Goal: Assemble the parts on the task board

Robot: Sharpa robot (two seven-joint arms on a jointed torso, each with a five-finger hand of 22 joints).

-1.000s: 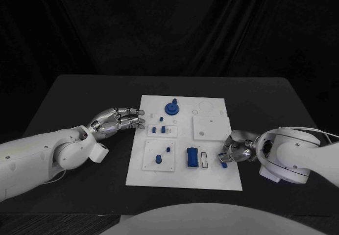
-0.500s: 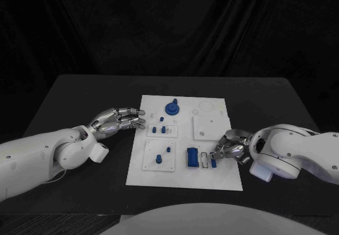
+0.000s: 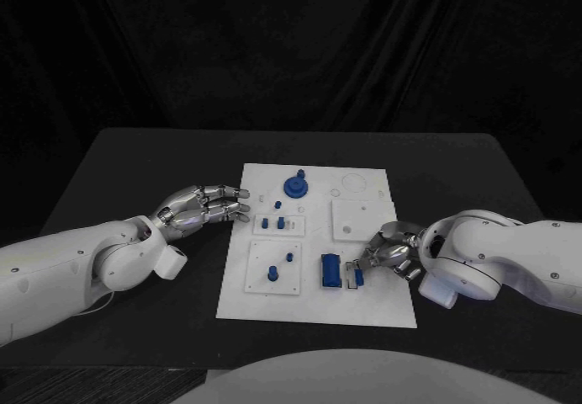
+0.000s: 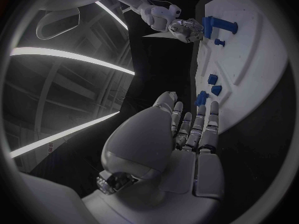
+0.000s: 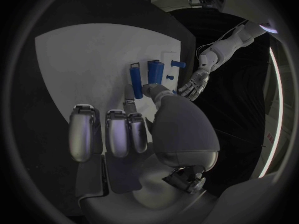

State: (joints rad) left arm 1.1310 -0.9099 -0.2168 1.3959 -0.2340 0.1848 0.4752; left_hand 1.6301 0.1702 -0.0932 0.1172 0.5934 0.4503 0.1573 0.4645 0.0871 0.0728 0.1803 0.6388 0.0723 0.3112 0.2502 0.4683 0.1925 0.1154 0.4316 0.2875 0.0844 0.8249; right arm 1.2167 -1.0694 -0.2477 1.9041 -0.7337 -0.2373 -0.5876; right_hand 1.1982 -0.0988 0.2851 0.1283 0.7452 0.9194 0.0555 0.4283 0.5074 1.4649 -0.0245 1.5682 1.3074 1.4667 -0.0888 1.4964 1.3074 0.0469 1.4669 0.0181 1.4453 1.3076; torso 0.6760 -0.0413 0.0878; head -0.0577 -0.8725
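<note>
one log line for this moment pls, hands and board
left hand: open, beside task board | right hand: over board's right side, fingers at blue part by the slot, grip unclear | larger blue block: on board

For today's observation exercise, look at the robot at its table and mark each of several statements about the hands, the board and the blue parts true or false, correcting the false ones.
1. The task board is white and lies on a black table. True.
2. The left hand is holding a blue part above the board. False: it holds nothing and sits beside the board's left edge.
3. The right hand is over the board's right side, next to a blue block. True.
4. A round blue part stands near the board's far end. True.
5. All the blue parts lie on the table, off the board. False: those visible are on the board.
</note>
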